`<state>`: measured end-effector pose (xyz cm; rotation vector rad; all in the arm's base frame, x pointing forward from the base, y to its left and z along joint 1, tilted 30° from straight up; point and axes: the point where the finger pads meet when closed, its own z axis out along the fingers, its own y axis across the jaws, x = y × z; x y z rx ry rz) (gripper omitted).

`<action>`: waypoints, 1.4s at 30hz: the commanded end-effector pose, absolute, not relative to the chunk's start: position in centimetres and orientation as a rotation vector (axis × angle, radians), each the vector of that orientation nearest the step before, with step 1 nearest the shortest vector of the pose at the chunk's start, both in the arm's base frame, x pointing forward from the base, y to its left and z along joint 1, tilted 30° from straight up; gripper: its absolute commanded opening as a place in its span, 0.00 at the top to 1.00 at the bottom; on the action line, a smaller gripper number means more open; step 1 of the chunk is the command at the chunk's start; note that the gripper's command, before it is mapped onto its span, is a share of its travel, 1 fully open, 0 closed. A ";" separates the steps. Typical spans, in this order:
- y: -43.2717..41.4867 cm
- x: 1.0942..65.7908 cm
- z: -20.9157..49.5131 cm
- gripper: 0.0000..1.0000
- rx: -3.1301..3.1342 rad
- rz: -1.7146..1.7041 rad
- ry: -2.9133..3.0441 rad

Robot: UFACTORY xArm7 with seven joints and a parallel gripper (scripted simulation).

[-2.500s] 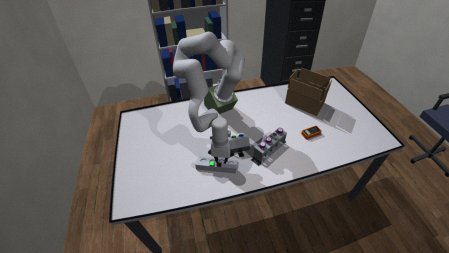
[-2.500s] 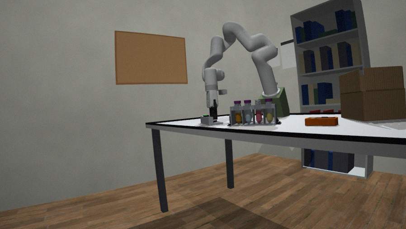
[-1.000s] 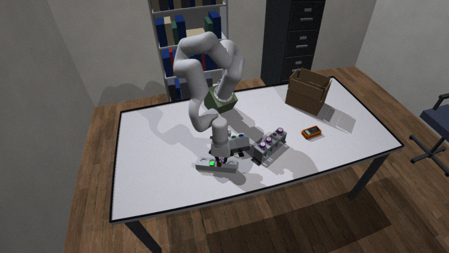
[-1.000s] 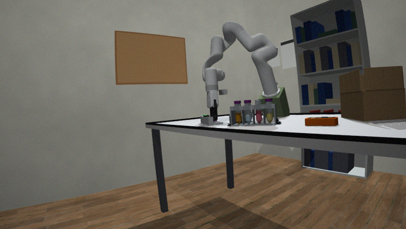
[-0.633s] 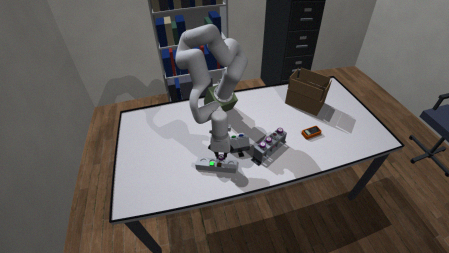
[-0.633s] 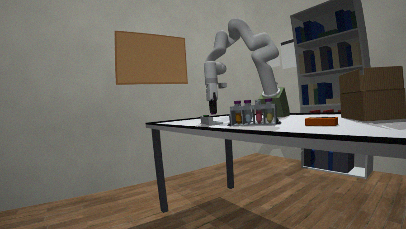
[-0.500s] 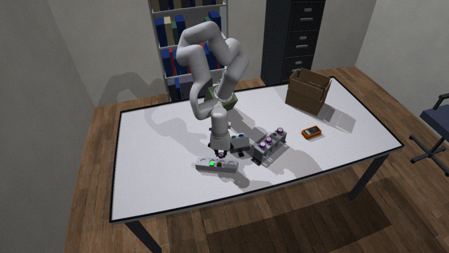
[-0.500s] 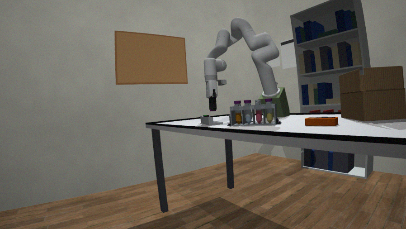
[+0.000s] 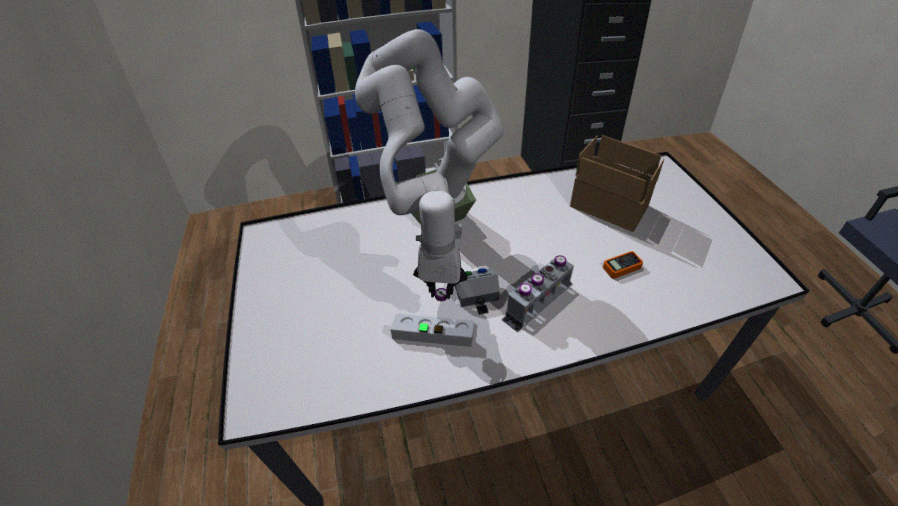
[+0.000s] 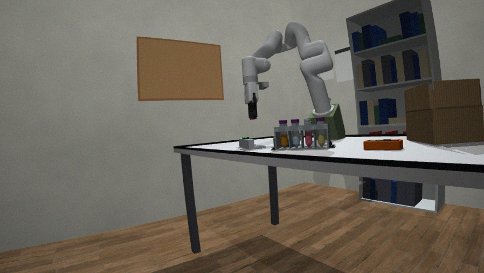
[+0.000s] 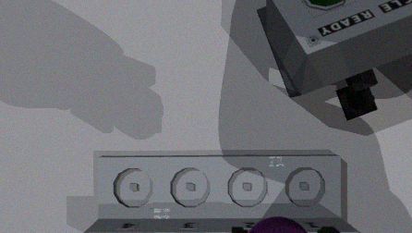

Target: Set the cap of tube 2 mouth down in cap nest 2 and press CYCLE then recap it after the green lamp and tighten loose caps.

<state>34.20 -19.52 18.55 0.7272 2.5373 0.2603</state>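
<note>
My gripper (image 9: 441, 294) is shut on a purple cap (image 11: 277, 226) and holds it well above the table, over the grey cap tray (image 9: 433, 329). The gripper also shows in the side view (image 10: 252, 116), high above the tray (image 10: 248, 143). In the wrist view all four nests of the tray (image 11: 217, 185) are empty. The tray's green lamp (image 9: 422, 326) is lit. The tube rack (image 9: 540, 289) stands to the right; three tubes carry purple caps and one tube (image 10: 308, 122) is open. The key housing (image 9: 477, 287) sits between tray and rack, with its READY key (image 11: 325, 2) at the wrist view's top edge.
An orange meter (image 9: 622, 264) lies right of the rack. An open cardboard box (image 9: 615, 182) stands at the back right of the table. A bookshelf and a dark filing cabinet stand behind the table.
</note>
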 end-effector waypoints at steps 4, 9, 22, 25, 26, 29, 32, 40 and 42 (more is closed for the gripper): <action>-17.0 34.0 19.3 1.00 0.986 0.328 2.466; -14.8 34.1 19.5 1.00 0.986 0.329 2.466; -4.0 34.7 20.5 1.00 0.986 0.330 2.466; -2.3 34.8 20.6 1.00 0.986 0.330 2.466; -2.3 34.8 20.6 1.00 0.986 0.330 2.466; 0.2 34.9 20.8 1.00 0.986 0.331 2.466; 2.7 35.1 21.1 1.00 0.986 0.331 2.466; 9.4 35.4 21.7 1.00 0.985 0.332 2.466; 10.2 35.5 21.7 1.00 0.985 0.332 2.466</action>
